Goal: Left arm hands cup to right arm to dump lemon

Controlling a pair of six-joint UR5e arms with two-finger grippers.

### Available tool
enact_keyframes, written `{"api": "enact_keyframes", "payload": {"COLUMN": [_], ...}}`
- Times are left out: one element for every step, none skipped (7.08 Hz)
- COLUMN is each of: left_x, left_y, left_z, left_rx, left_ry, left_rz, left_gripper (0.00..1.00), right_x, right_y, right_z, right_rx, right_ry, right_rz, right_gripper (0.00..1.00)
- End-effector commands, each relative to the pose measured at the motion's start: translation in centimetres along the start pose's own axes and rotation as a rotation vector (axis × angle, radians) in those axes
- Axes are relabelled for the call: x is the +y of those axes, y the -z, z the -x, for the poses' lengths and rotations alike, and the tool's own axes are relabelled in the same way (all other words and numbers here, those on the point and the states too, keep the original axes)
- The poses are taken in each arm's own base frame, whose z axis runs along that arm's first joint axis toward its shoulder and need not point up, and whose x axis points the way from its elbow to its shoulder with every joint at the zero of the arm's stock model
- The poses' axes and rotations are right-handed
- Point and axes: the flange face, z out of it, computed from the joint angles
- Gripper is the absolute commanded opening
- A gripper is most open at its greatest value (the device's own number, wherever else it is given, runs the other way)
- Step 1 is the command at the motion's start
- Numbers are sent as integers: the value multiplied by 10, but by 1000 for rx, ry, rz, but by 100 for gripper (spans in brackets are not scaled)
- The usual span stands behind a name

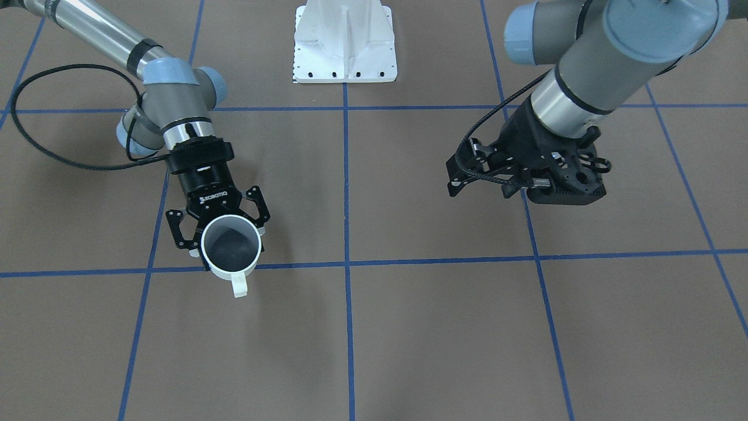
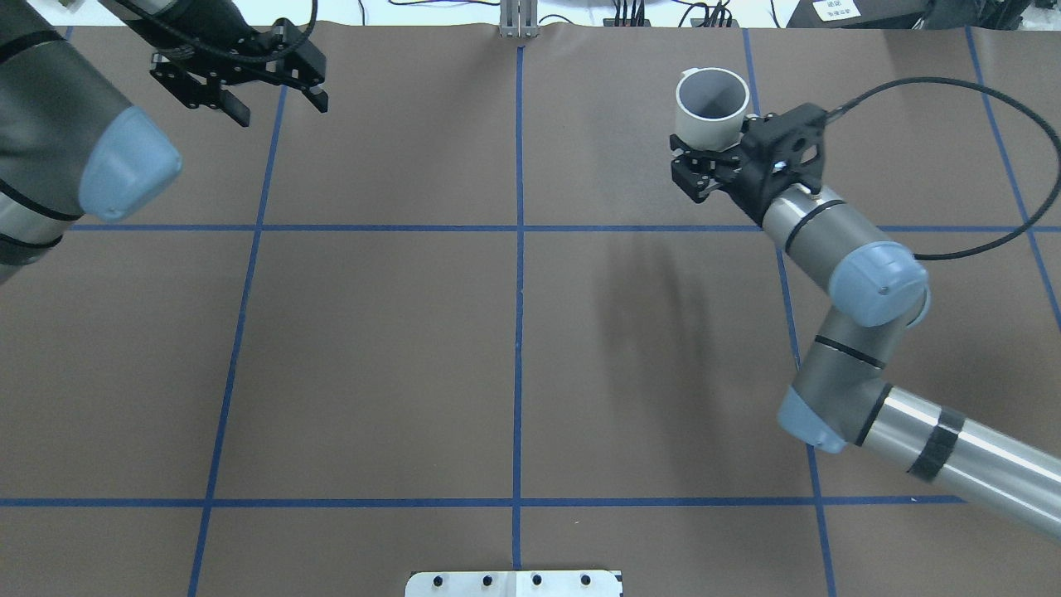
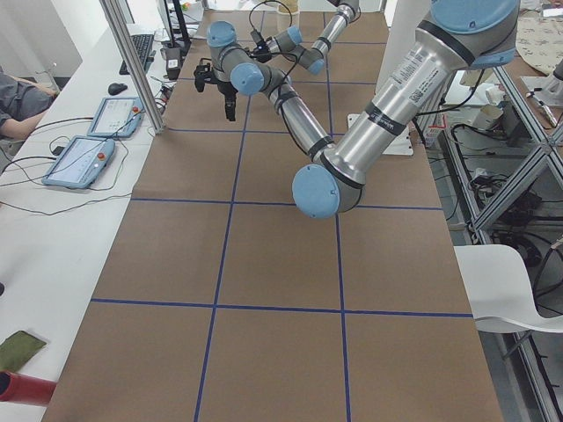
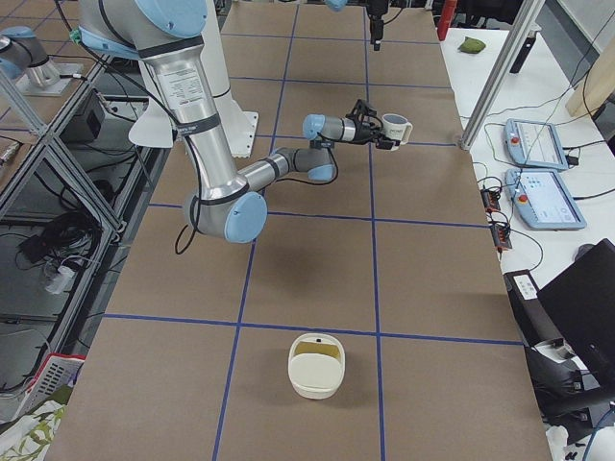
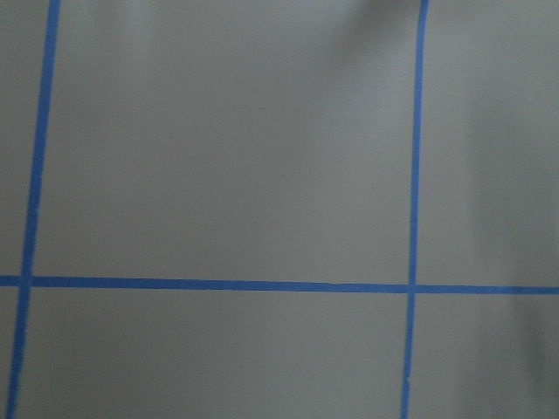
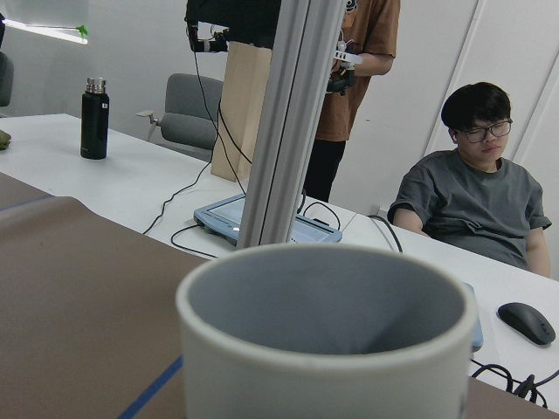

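My right pincer [image 2: 711, 153] is clamped around the small white mug with a loop handle [image 1: 231, 251], upright above the table's far right. My left pincer [image 2: 280, 108] hangs with fingers apart and nothing in them, well away at the far left. I see no lemon slice in the mug's grey inside, so tipping may dump nothing, and the smooth sides could slip as I turn it
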Motion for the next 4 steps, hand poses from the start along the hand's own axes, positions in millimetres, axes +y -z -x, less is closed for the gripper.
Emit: {"api": "enact_keyframes", "payload": {"left_x": [-14,-11,-5,-1], "left_y": [-31,-33,-38,-39], "left_z": [-30,-43,-50,-60], "left_rx": [55,64,67,73], "left_ry": [43,43,35,25], "left_rz": [-2,3,13,19], "left_gripper": [100,100,100,100], "right_x": [-19,-17,-18,-18], "right_y": [-10,-6,-2,-2], "right_z": [42,53,67,69], "right_rx": [33,42,60,63], "right_ry": [32,72,190,262], "right_rz": [18,10,-8,-5], "right_gripper": [0,0,0,0]}}
